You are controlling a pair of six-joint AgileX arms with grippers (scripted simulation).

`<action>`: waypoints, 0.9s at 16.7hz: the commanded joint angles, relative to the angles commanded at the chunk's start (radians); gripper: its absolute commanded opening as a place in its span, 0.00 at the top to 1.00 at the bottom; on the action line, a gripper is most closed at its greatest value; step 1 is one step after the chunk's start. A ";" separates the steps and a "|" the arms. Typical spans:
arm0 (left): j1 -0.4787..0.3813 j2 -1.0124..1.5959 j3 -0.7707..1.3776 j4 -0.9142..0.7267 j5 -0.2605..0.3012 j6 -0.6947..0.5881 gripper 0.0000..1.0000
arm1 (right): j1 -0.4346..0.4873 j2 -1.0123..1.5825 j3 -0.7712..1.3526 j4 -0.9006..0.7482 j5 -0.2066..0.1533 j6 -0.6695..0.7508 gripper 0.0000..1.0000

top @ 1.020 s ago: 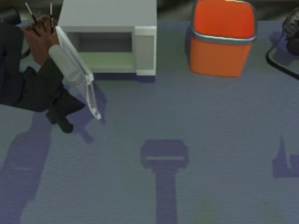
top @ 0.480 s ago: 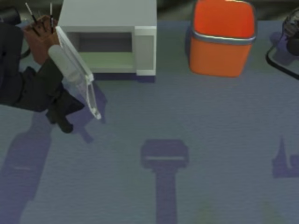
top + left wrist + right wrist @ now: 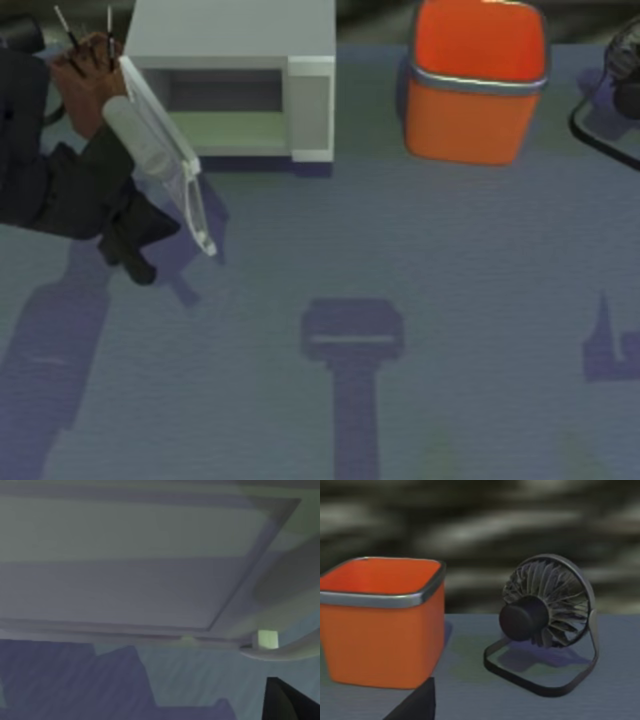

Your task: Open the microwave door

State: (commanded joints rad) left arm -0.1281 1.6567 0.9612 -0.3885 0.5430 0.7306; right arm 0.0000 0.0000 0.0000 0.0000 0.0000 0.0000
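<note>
Reaching in from the table's left edge, my left arm (image 3: 70, 190) lies along the outer face of the door (image 3: 165, 160), and its gripper (image 3: 135, 250) sits at the door's free end, low and dark against the table (image 3: 420, 270). Whether its fingers are spread or closed I cannot tell: from above they merge into one dark shape, and the left wrist view is filled by the door's window (image 3: 125, 570) and frame, with only a dark corner of the gripper body at the picture's margin. That view also shows a slim pale bar (image 3: 280, 652) beside the frame, with a small pale block at its end; whether the gripper touches it is hidden.

The door stands swung well out from the microwave (image 3: 235, 75), hinged at the oven's left front corner and angled toward the table's near right. The cavity (image 3: 225, 115) is open to view, with its pale floor showing. The control panel (image 3: 311, 108) is on the oven's right side. The microwave sits at the table's far edge, left of the middle.

An orange bin (image 3: 478, 80) stands at the far edge to the right of the oven, apart from it. A small black fan (image 3: 547, 607) on a wire stand is near the far right corner, beside the bin.

My right arm is parked off the right edge; its gripper does not show from above.
</note>
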 joint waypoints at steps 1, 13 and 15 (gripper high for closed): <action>0.000 0.000 0.000 0.000 0.000 0.000 1.00 | 0.000 0.000 0.000 0.000 0.000 0.000 0.00; 0.000 0.000 0.000 0.000 0.000 0.000 0.62 | 0.000 0.000 0.000 0.000 0.000 0.000 0.00; 0.000 0.000 0.000 0.000 0.000 0.000 0.47 | 0.000 0.000 0.000 0.000 0.000 0.000 0.00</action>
State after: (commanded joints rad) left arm -0.1281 1.6567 0.9612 -0.3885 0.5430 0.7306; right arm 0.0000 0.0000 0.0000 0.0000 0.0000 0.0000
